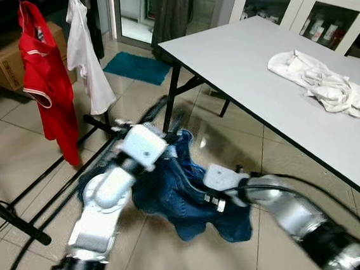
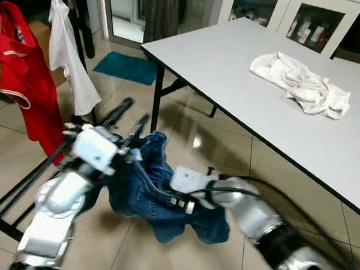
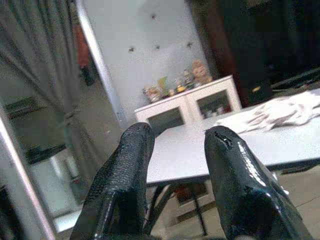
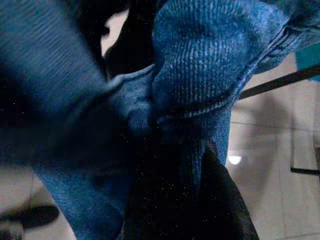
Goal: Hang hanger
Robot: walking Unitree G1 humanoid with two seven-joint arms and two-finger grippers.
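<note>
**Denim in hand, rail not reached**

My right gripper (image 4: 165, 165) fingers clench the blue denim garment (image 1: 186, 198); left gripper (image 3: 175, 165) stands parted — empty. A blue hanger is discernible in the garment's opening. I judge: lift it toward the rack (image 1: 50, 176) beside the red shirt (image 1: 51, 83) — slowly.

Home laundry or utility room: tiled floor (image 1: 24, 169), clothes rack (image 1: 22, 217) carrying a red shirt (image 1: 49, 90) and white top (image 1: 86, 58), long grey bench (image 1: 256, 64) with crumpled white cloth (image 1: 322, 83), glass-door cabinet (image 1: 295, 6), teal mat (image 1: 136, 67).
</note>
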